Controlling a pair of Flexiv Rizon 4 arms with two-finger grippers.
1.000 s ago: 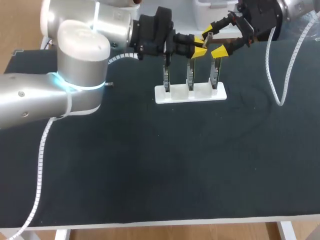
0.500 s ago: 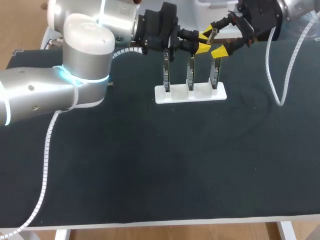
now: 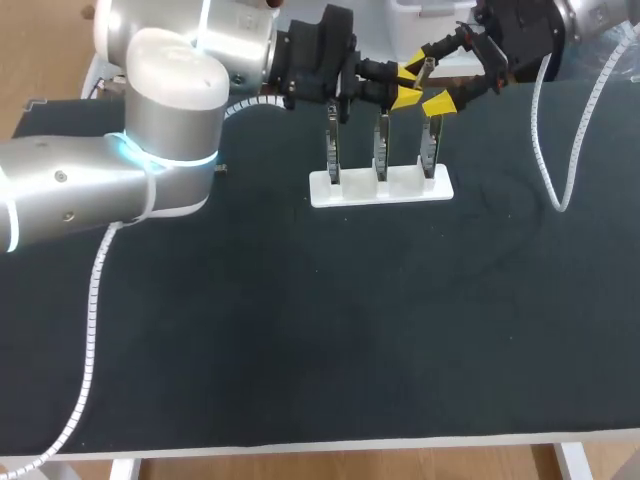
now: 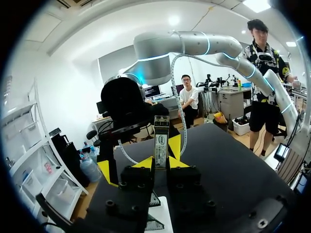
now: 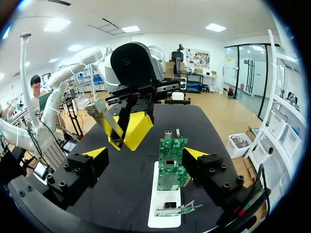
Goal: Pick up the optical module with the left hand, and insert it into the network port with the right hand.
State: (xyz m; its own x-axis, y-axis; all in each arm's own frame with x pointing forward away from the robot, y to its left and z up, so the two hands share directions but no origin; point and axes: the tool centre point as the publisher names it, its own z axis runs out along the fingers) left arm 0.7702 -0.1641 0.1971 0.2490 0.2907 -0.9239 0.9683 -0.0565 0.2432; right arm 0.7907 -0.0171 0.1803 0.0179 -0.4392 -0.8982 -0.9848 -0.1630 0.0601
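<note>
My left gripper is shut on the optical module, a slim silver bar that stands up out of its yellow tips. In the head view the left gripper holds the module above the back of the white stand. My right gripper comes in from the far right and is wide open, its fingers on either side of the module's end. In the right wrist view, the right gripper is open, and the module hangs ahead of it and off to one side.
The white stand carries three upright green circuit boards, seen in the head view as three thin boards in a row. A white cable hangs from the right arm over the dark table mat.
The left arm swung its elbow back and to the right, and its gripper moved slightly with the module towards the right gripper. It has held still for the last half second. The right arm has not moved.
</note>
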